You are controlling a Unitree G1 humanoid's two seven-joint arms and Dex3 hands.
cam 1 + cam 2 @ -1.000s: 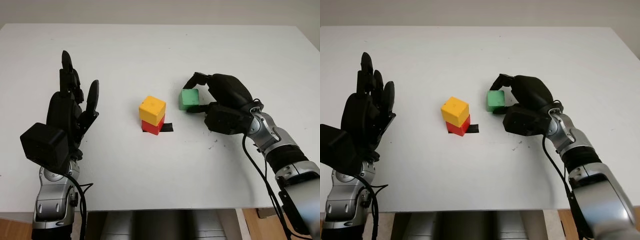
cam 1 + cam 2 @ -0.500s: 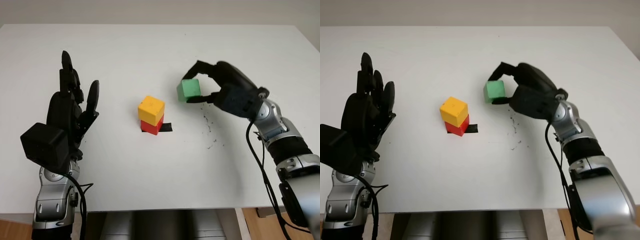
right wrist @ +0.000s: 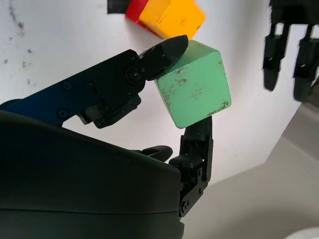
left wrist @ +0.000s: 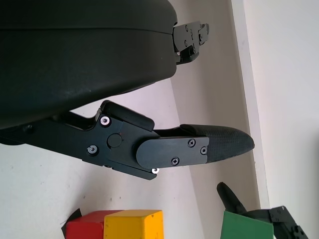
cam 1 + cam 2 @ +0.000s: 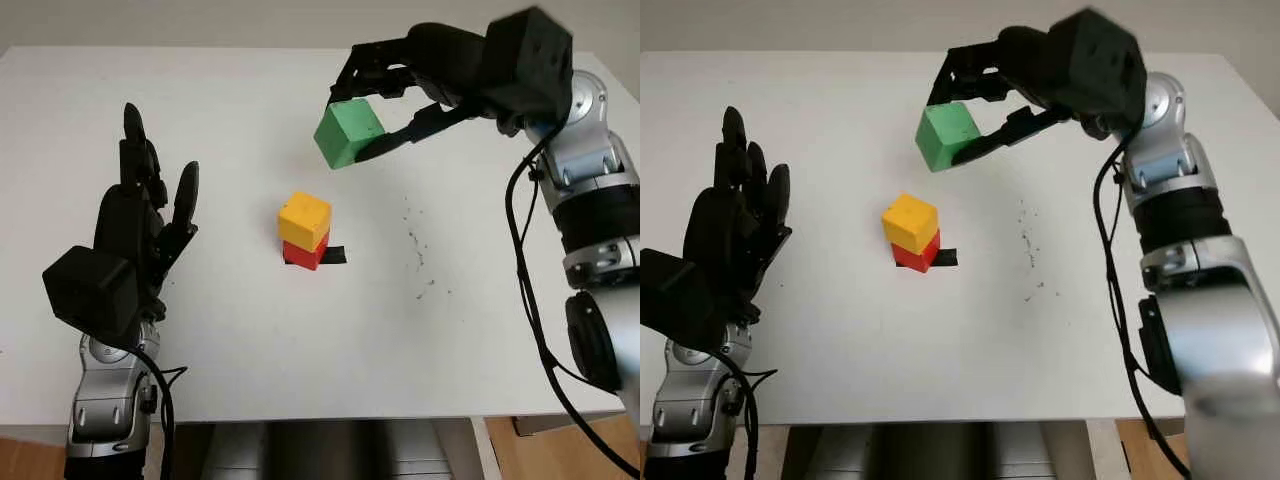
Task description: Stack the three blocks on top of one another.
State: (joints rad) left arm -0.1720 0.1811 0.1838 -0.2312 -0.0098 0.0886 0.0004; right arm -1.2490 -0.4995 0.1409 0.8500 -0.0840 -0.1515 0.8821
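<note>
Green block (image 5: 348,133) sits pinched in the right hand (image 5: 440,75), lifted clear of the white table (image 5: 250,340) since 1 second ago — now up and behind the yellow block (image 5: 304,216) on the red block (image 5: 303,253); left hand (image 5: 135,235) open at the table's left — bare room around the stack

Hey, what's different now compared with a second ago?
The right hand, shut on the green block, has lifted it off the table and carried it up and toward the stack. It now hangs in the air above and behind the yellow block. Yellow still sits on the red block; the open left hand has not moved.
</note>
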